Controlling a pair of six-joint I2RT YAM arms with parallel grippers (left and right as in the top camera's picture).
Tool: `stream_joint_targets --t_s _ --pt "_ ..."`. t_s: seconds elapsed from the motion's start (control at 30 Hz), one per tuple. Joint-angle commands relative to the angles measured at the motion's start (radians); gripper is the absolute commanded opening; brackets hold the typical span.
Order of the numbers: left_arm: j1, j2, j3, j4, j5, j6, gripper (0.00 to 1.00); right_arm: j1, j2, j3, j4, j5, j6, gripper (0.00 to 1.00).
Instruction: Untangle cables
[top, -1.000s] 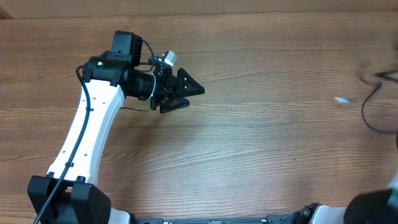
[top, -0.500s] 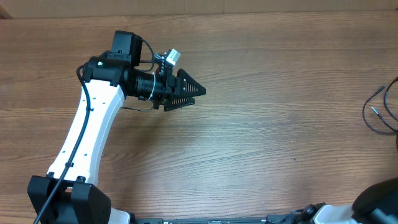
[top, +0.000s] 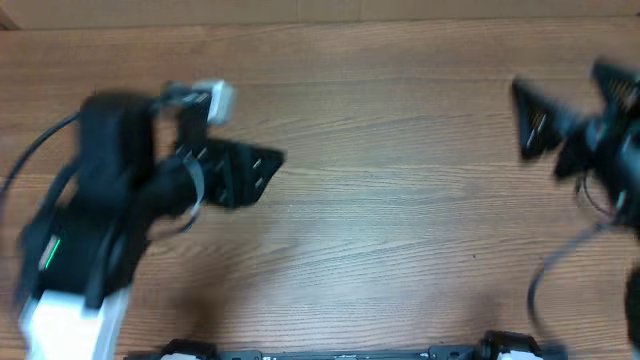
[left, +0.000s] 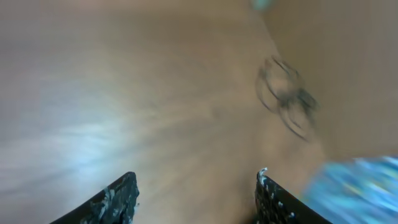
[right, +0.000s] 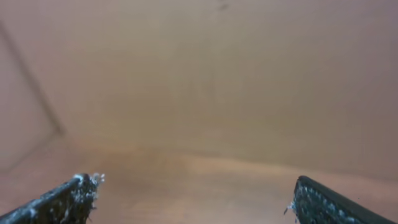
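Although blur smeared all views, left tool (left: 196, 199) stood apart, empty; thin black tangled cables (left: 285, 102) probably lay ahead-right of it on brown wooden tabletop (left: 124, 93). Right tool (right: 193, 199) gaped, empty; left arm judged nearer.

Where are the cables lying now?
In the left wrist view, a blurred tangle of thin dark cables lies on the wooden table, ahead of the left gripper and toward the picture's right side.
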Motion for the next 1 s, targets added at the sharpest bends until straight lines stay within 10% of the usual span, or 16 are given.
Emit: stream_joint_targets --t_s 0.0,0.4,0.5,0.57,0.6,0.97 --pt "0.008 -0.125 0.014 -0.032 -0.276 0.035 0.59 0.096 -0.064 0.003 -0.127 0.171 -0.068 1.00" --pt "0.008 -0.383 -0.134 -0.115 -0.453 0.002 0.45 0.182 -0.166 0.000 -0.561 0.366 -0.067 1.00" --pt "0.008 -0.402 -0.166 -0.092 -0.460 -0.019 0.55 0.182 -0.166 0.000 -0.532 0.394 -0.067 1.00" --pt "0.008 -0.400 -0.167 -0.065 -0.459 -0.019 0.96 0.182 -0.166 -0.001 -0.500 0.388 -0.066 1.00" --pt "0.008 -0.400 -0.167 -0.048 -0.458 -0.019 1.00 0.182 -0.164 -0.002 -0.489 0.388 -0.066 1.00" --pt "0.008 -0.400 -0.167 0.058 -0.290 -0.070 1.00 0.182 -0.164 -0.002 -0.519 0.388 -0.066 1.00"
